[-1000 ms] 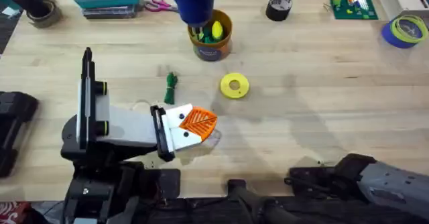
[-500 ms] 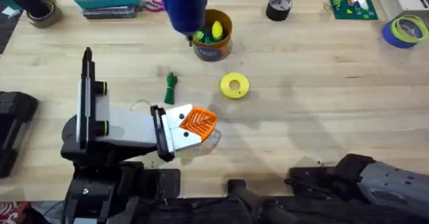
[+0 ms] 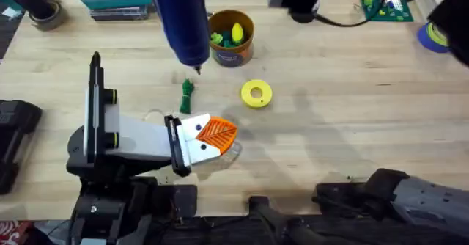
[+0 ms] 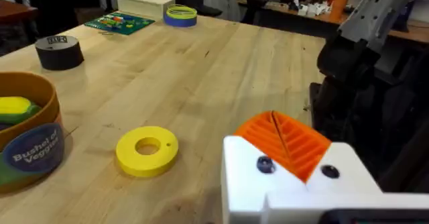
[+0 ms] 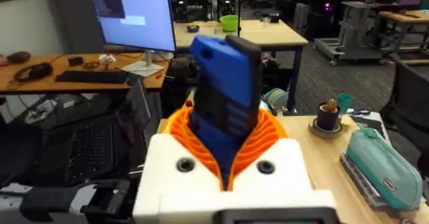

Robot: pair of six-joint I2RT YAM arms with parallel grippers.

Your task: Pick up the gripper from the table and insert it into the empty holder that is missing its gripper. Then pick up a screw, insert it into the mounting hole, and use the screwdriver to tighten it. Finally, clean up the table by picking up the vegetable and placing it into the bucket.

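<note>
Closest in on the overhead view, the left tool (image 3: 212, 136) sits low over the near part of the tabletop (image 3: 352, 120), its orange ribbed pads pressed together with nothing between them, so it's closed and empty. The left wrist view has those same pads (image 4: 285, 140) right up front. A bit farther out from it lies the vegetable (image 3: 187, 96), the little dark green leafy one, flat on the wood, and just off to the right of that is a flat yellow disc (image 3: 256, 93) with a hole in it. Hanging right above the vegetable is the screwdriver (image 3: 179, 17), big, blue and blurry, with its thin metal tip pointing down, just short of the greens. The right wrist view shows the right tool (image 5: 224, 153) clamped around that blue body, orange pads hugging both sides. Past that stands the bucket (image 3: 231, 38), mustard yellow with a dark blue band, holding yellow and light green toy foods. A black tape roll (image 4: 59, 51) sits at the far edge.
</note>
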